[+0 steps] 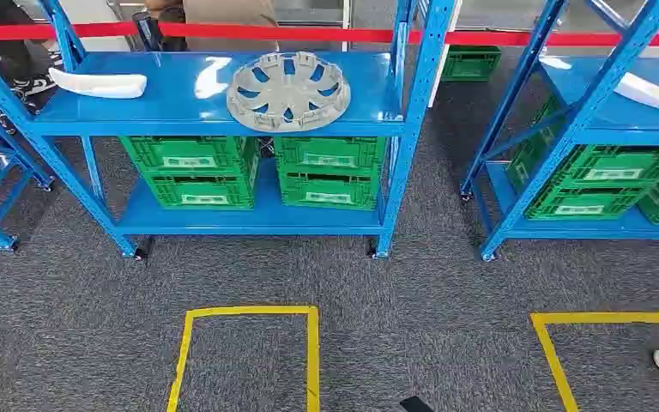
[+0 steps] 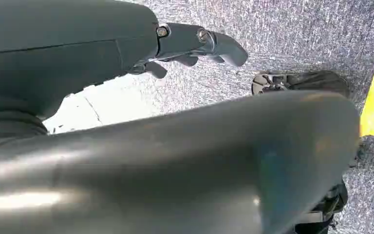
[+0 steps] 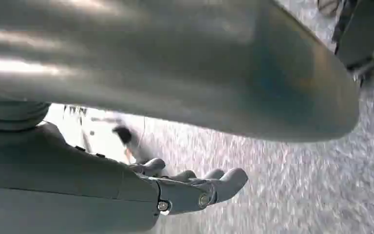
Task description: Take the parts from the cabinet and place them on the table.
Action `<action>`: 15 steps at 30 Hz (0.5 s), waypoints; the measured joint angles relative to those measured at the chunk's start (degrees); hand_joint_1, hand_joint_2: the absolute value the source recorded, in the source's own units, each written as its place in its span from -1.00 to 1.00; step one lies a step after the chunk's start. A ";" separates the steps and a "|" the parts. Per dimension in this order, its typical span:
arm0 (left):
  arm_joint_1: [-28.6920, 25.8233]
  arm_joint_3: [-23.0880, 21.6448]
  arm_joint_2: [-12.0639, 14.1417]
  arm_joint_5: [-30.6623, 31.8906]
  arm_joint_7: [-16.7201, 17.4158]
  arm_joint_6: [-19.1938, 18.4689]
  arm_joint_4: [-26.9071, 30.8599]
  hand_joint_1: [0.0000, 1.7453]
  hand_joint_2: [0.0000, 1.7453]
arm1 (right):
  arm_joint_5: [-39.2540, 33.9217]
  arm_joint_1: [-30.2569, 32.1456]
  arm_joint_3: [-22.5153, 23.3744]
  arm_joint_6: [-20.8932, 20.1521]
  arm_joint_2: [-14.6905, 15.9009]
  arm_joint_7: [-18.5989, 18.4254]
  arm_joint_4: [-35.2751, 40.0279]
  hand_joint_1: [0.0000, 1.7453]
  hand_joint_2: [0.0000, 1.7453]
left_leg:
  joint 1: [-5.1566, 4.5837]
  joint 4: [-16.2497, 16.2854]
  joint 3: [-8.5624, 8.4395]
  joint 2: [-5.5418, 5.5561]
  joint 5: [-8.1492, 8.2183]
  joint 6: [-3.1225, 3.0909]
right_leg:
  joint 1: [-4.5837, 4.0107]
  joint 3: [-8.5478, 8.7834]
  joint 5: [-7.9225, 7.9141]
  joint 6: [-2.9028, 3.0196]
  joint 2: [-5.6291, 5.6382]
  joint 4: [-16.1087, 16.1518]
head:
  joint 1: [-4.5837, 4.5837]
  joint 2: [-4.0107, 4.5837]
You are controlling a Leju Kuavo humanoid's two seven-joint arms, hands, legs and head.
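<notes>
Left hand (image 2: pixel 190 46) hangs at robot's side above grey carpet (image 2: pixel 292 29), fingers loosely spread, holding nothing. Right hand (image 3: pixel 195 187) likewise hangs over carpet, fingers apart and slightly curled, empty. Grey wheel cover (image 1: pixel 288 90) lies flat on top shelf of blue rack (image 1: pixel 223 116), well ahead of both hands. White curved part (image 1: pixel 99 83) on same shelf, beside wheel cover toward left-hand side. Green crates (image 1: pixel 193 172) stacked on lower shelf. Yellow tape square (image 1: pixel 249 352) on carpet between rack and robot.
</notes>
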State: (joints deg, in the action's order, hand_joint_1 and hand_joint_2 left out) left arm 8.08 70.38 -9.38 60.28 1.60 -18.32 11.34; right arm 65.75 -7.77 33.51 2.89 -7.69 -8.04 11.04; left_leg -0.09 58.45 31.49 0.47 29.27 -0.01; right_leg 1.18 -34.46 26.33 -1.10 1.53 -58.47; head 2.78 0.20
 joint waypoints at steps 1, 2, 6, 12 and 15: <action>0.02 0.00 -0.02 0.09 -0.02 0.00 -0.02 -1.00 -1.00 | 0.87 -0.81 -0.28 0.96 0.48 -0.42 0.00 -1.00 -1.00 | -0.03 0.00 0.07 -0.03 0.00 0.00 | 0.03 -0.01 0.00 0.00 0.01 0.00 | 0.00 0.00; 0.04 0.00 -0.04 0.30 -0.07 0.02 -0.02 -1.00 -1.00 | 1.57 -2.23 -0.63 1.77 1.69 -1.54 0.00 -1.00 -1.00 | -0.07 0.00 0.08 -0.11 0.00 -0.01 | 0.06 -0.05 -0.03 -0.02 0.08 0.00 | -0.02 0.00; 0.11 -0.94 -0.26 3.04 0.04 0.00 -0.02 -1.00 -1.00 | 4.74 -14.14 -3.02 8.85 7.87 -13.74 1.09 -1.00 -1.00 | -0.34 0.05 0.09 -0.55 -0.20 -0.25 | 0.38 -0.31 -0.42 -0.28 0.59 -0.03 | 0.02 0.00; 1.00 -1.62 -0.28 2.73 0.59 0.00 0.00 -1.00 -1.00 | 12.77 -38.54 -8.46 8.19 14.18 -14.90 2.51 -1.00 -1.00 | -0.65 0.14 0.47 -0.87 -0.57 -0.29 | 0.70 -0.93 -0.92 -0.43 0.91 -0.25 | 0.00 0.00; 2.17 -1.62 -0.48 2.43 0.44 0.00 0.00 -1.00 -1.00 | 16.61 -50.18 -12.29 4.91 14.51 -14.20 2.75 -1.00 -1.00 | -0.70 0.16 0.29 -0.58 -0.91 -0.26 | 0.69 -1.14 -1.10 -0.43 0.72 -0.31 | 0.00 0.00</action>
State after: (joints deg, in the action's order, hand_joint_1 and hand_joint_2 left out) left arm 10.24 68.76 -9.86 62.71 2.03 -18.32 11.34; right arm 82.36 -57.96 21.22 7.80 6.82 -22.25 13.79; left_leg -0.79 58.61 31.78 -0.11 28.36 -0.27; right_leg 1.88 -35.59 25.23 -1.53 2.25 -58.79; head 2.78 0.20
